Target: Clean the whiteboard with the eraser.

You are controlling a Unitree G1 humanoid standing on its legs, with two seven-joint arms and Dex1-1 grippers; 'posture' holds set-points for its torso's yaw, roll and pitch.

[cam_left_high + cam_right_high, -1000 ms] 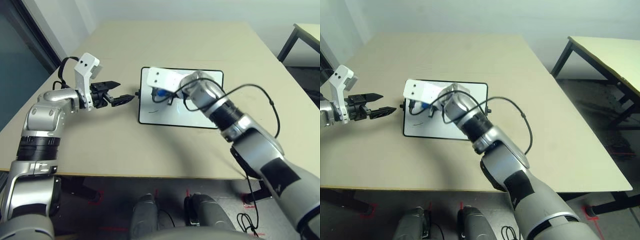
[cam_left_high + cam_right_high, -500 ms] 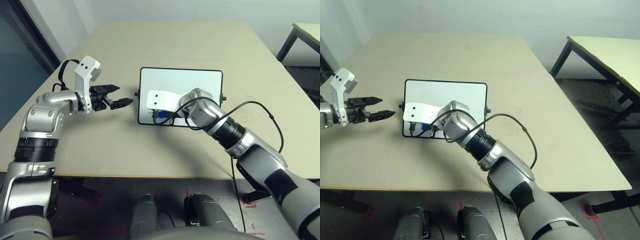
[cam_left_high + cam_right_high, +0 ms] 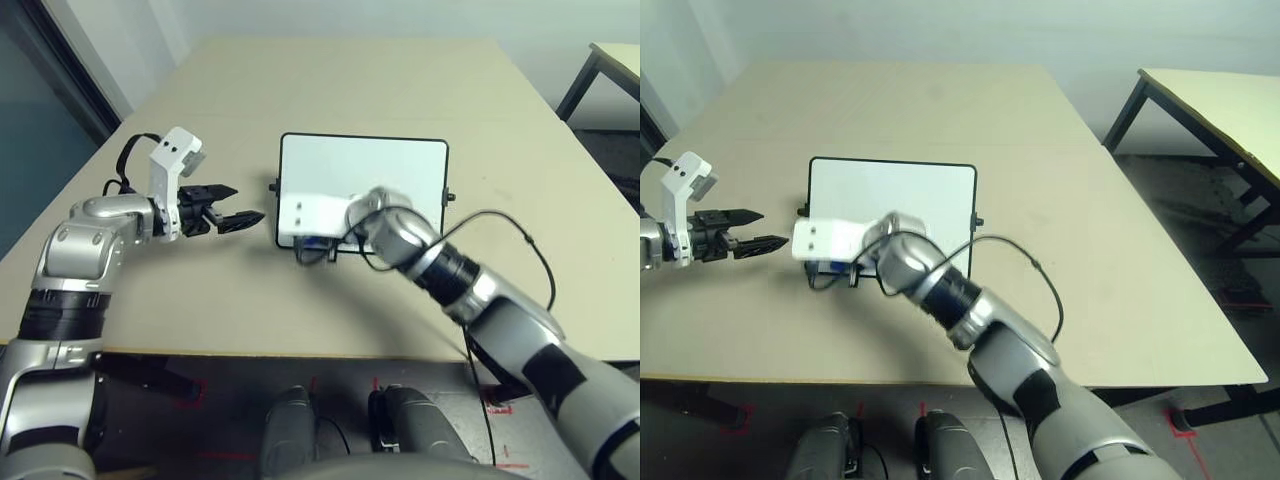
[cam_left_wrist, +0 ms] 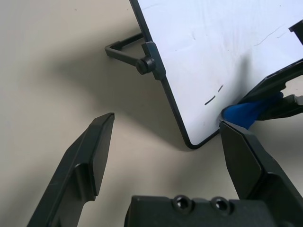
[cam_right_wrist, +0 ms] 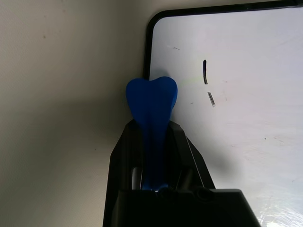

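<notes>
The whiteboard (image 3: 362,178) lies flat on the tan table, with a few short pen marks (image 5: 205,71) near its near-left corner. My right gripper (image 5: 152,127) is shut on the blue eraser (image 5: 151,100). The eraser's tip sits at that corner, straddling the black frame and the table. In the left wrist view the eraser (image 4: 246,113) shows at the same corner. Just left of the board, apart from it, my left gripper (image 3: 238,218) hovers open and holds nothing.
A black knob and folding stand (image 4: 142,59) stick out from the board's left edge. A black cable (image 3: 500,225) loops off my right forearm. A second table (image 3: 1210,100) stands to the far right. The table's front edge (image 3: 300,352) is close.
My right gripper has dragged the eraser across the board from its left-middle area to the near-left corner. My left gripper has drifted slightly nearer and stays open.
</notes>
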